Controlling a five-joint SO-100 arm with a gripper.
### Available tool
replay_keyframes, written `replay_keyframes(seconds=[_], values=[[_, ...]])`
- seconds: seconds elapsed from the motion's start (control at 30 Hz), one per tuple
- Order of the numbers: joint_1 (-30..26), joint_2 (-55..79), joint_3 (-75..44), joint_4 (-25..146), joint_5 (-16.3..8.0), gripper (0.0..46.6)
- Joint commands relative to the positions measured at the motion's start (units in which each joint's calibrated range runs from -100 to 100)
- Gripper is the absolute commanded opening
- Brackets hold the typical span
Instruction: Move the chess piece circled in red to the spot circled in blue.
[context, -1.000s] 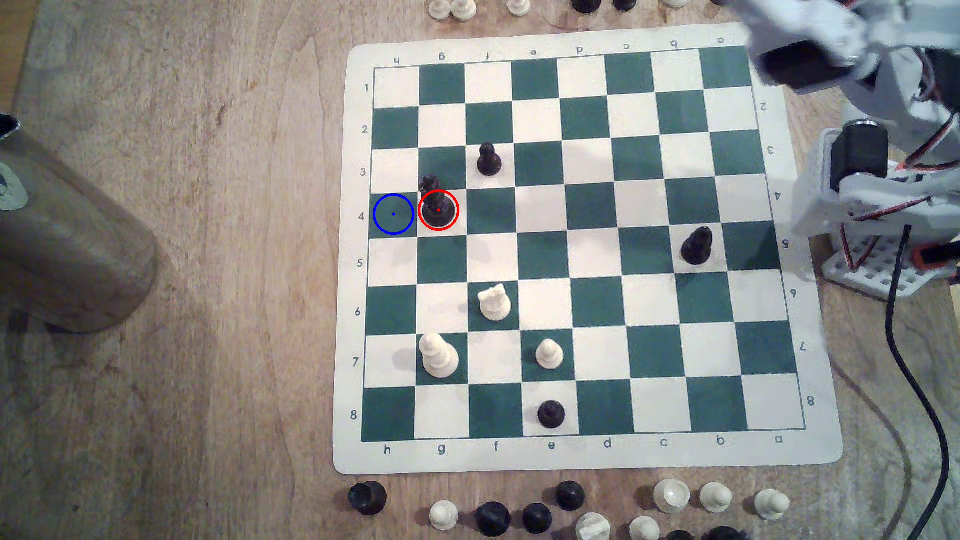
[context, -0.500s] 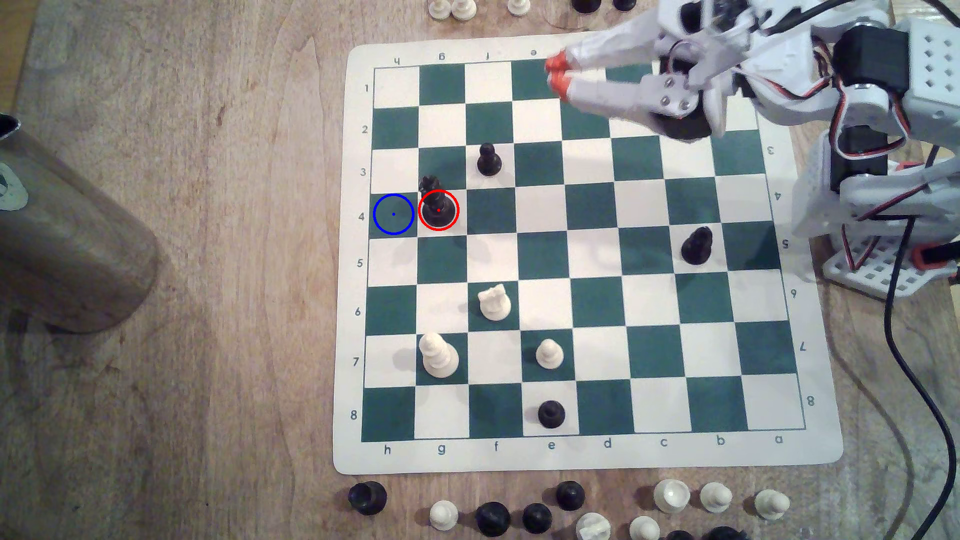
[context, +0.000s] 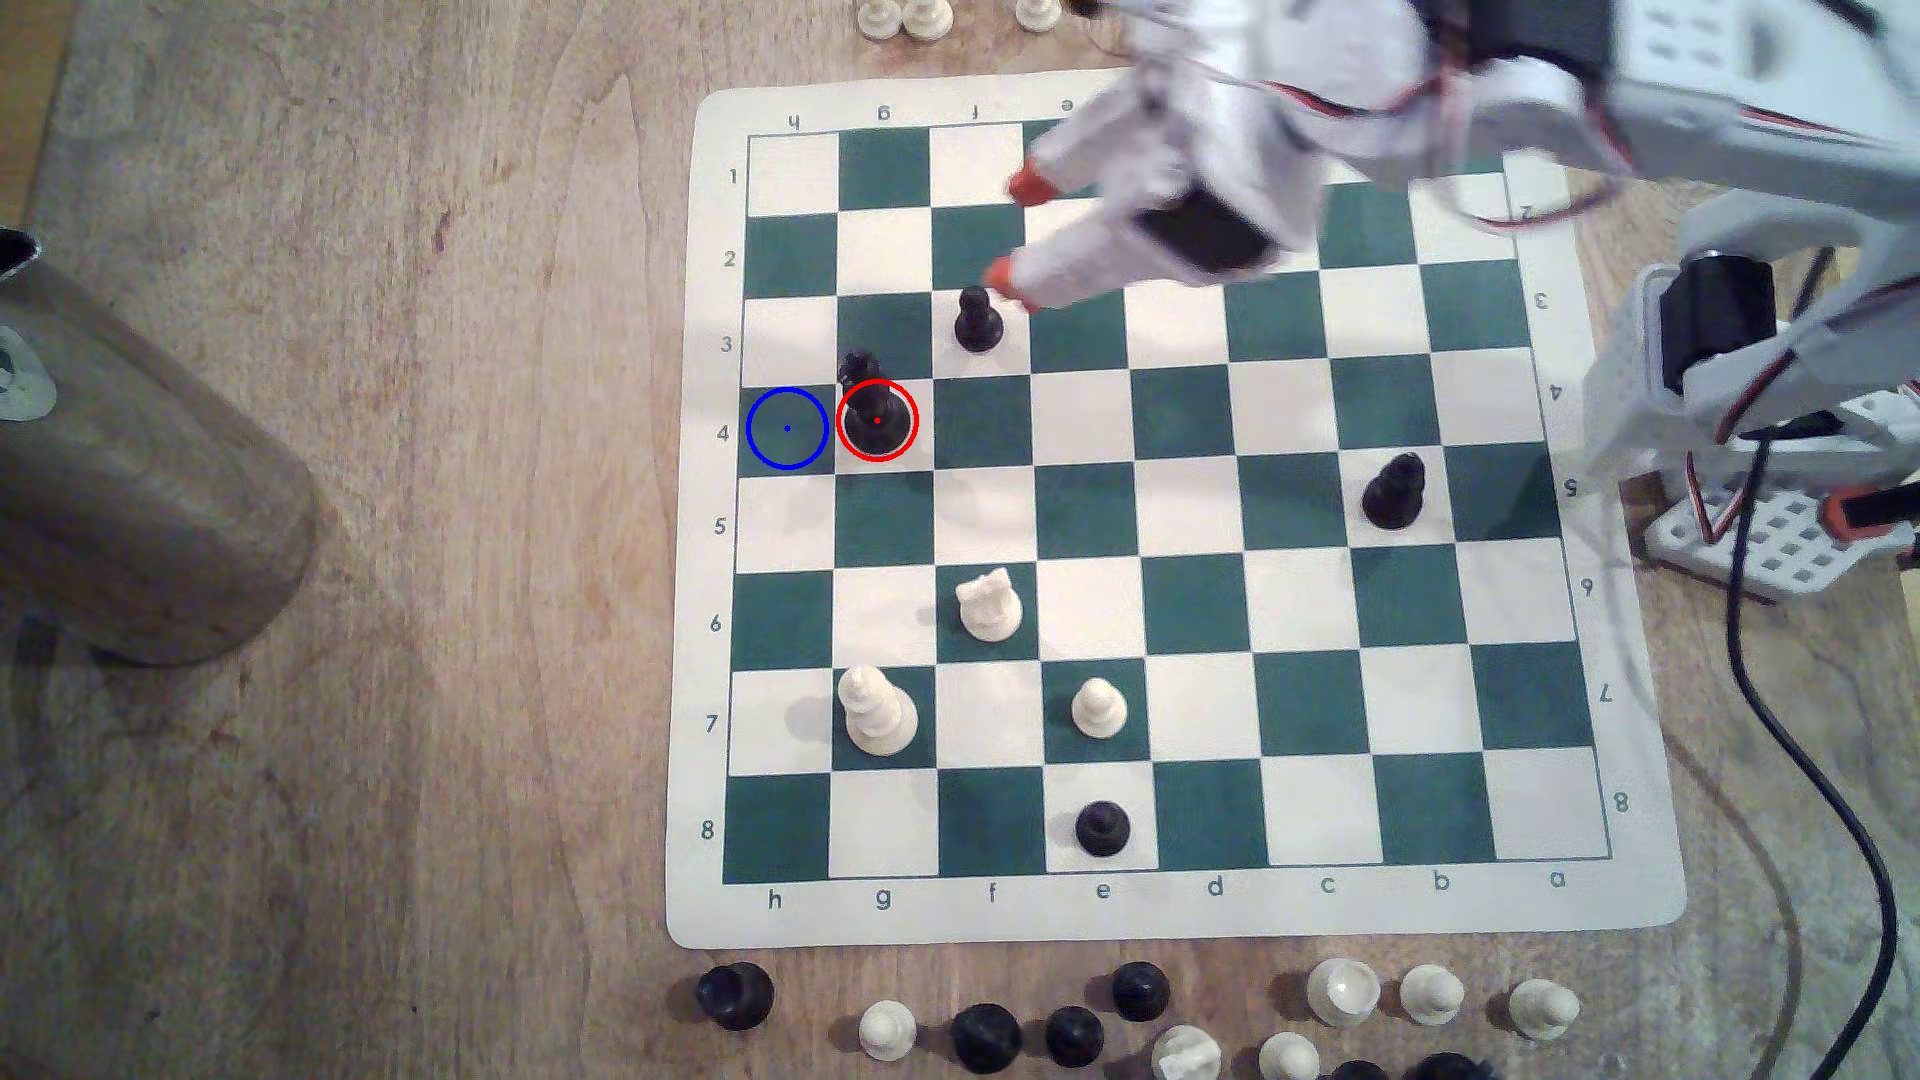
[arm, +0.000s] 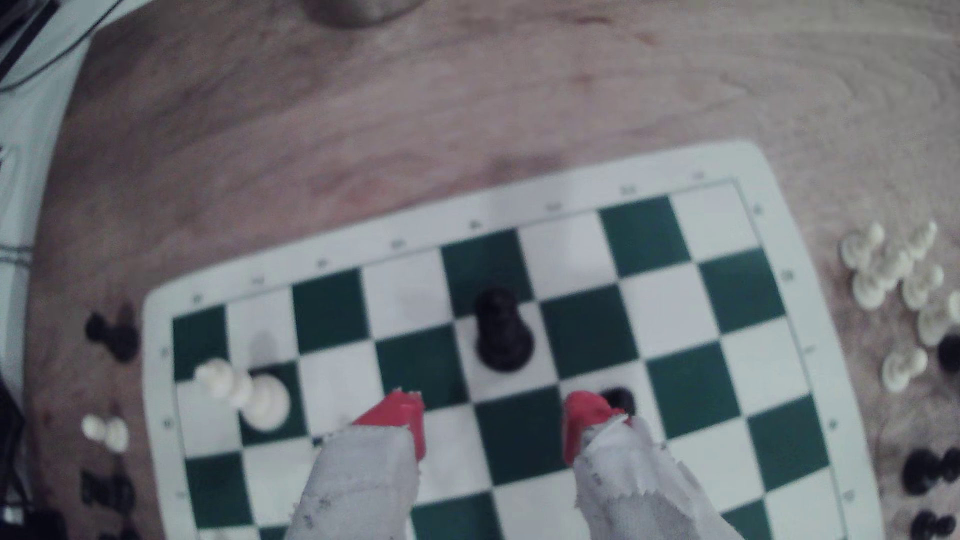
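pincer: the pincer (context: 1016, 231) is seen part open over the board's upper rows in the exterior view, nothing between the red tips; in the wrist view (arm: 493, 423) bare squares are seen in the gap.
fingertips: red fingertips (context: 1029, 185); the lower one is just beside the head of a black pawn (context: 978, 319), contact cannot be told.
target piece: the chess piece circled in red (context: 875, 410) is stood upright on the white square g4, ringed in red; in the wrist view it (arm: 503, 329) is seen ahead of the spread tips, apart from them.
goal: the spot circled in blue (context: 787, 428) is marked on green h4, just to the exterior view's left of the ringed piece, no piece on it.
other board pieces: a black bishop-like piece (context: 1393, 491) at b5; a white knight (context: 988, 602) at f6; a tall white piece (context: 876, 709) at g7; a white pawn (context: 1097, 707) at e7; a black pawn at e8 (context: 1101, 828).
board: the green-and-white chess mat (context: 1652, 914) is laid flat on the wooden tabletop (context: 416, 519).
off-board: spare pieces are grouped along the near and far mat edges.
arm: blurred white arm (context: 1558, 93) is reached in from the exterior view's upper right.
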Motion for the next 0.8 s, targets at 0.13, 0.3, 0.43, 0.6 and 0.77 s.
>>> replay_keyframes(seconds=[0.13,0.3,0.43,0.6,0.77], values=[[-1.14,21.74,-31.81,8.01,-3.57,15.7],[-1.21,29.47,-36.52,7.84,-3.76,15.7],[-0.75,34.48,-35.8,6.04,-3.81,15.8],[-0.75,38.55,-35.52,3.91,-3.96,15.7],[-0.51,40.84,-35.34,1.54,-3.96,15.7]])
